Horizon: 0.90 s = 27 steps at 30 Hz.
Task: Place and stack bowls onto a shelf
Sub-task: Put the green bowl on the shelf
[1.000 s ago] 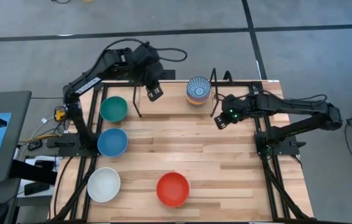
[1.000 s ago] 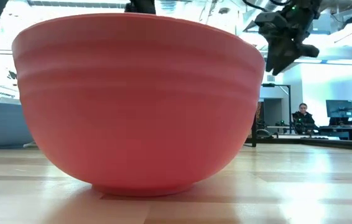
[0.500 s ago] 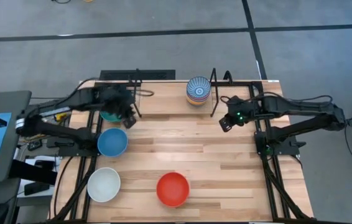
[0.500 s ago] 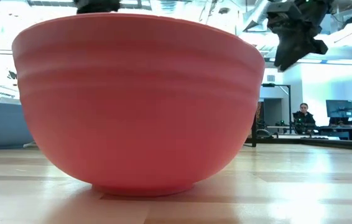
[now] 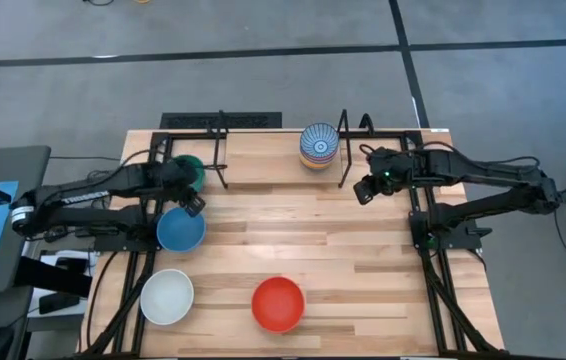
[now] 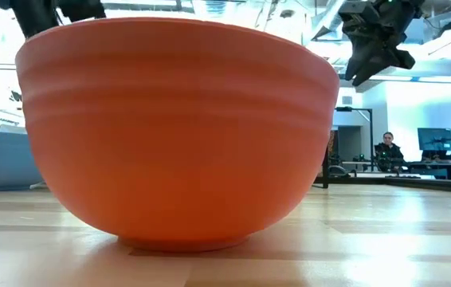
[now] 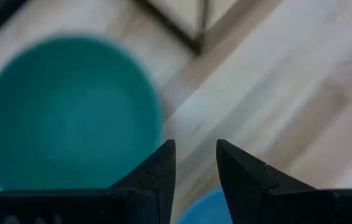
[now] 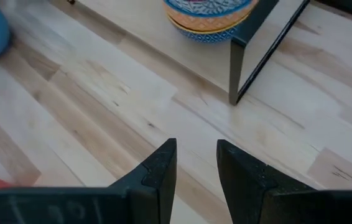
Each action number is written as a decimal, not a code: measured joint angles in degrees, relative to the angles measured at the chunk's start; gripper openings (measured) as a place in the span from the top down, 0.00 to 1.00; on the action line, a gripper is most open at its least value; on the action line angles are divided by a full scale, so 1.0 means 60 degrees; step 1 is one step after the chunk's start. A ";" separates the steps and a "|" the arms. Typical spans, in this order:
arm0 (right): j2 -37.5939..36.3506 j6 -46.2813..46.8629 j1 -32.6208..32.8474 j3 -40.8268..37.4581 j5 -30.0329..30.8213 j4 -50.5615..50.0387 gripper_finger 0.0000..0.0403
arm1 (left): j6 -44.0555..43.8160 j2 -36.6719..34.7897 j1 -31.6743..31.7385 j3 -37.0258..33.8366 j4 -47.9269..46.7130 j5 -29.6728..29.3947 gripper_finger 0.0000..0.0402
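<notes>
My left gripper (image 5: 193, 203) hangs open by a narrow gap over the table's left side, just beside the green bowl (image 7: 64, 112) and the blue bowl (image 5: 181, 231), touching neither. My right gripper (image 5: 361, 192) is open by a narrow gap and empty, above the table near the shelf's right bracket (image 8: 244, 68). A stack of bowls (image 5: 319, 145) with a blue-and-white patterned one on top stands on the shelf plank (image 5: 263, 150). The white bowl (image 5: 167, 297) and the red bowl (image 5: 278, 303) stand on the tabletop near the front.
The shelf's left wire bracket (image 5: 221, 150) stands just right of the green bowl. The red bowl (image 6: 178, 135) fills the low view, with my right gripper (image 6: 373, 48) high behind it. A person sits far off in the room (image 6: 389, 151). The table's middle is bare wood (image 5: 303, 230).
My left gripper has swung from over the shelf's left part toward the table's left and near edges, ending beside the green bowl and hiding part of it. My right gripper has risen a little. No bowl has moved.
</notes>
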 joint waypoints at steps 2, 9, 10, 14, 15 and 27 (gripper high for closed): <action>0.0035 0.0000 -0.0028 0.0001 -0.0018 -0.0007 0.65 | -0.0435 0.0202 0.0195 -0.0368 0.0095 -0.0227 0.75; 0.0090 0.0029 -0.0030 0.0001 -0.0268 0.0429 0.65 | -0.0577 0.0855 0.0823 -0.0622 0.0633 -0.0519 0.75; 0.0091 0.0029 -0.0030 0.0001 -0.0270 0.0430 0.65 | -0.0484 0.0976 0.0909 -0.0622 0.0749 -0.0492 0.75; 0.0087 0.0159 -0.0030 0.0001 -0.0272 0.0409 0.65 | -0.0182 0.1500 0.1341 -0.0622 0.0909 -0.0119 0.75; 0.0087 0.0226 -0.0029 0.0001 -0.0273 0.0410 0.65 | -0.0116 0.1653 0.1454 -0.0622 0.0915 0.0030 0.76; 0.0087 0.0291 -0.0093 0.0001 -0.0270 0.0414 0.65 | 0.0189 0.2776 0.2076 -0.0613 0.0930 0.0578 0.97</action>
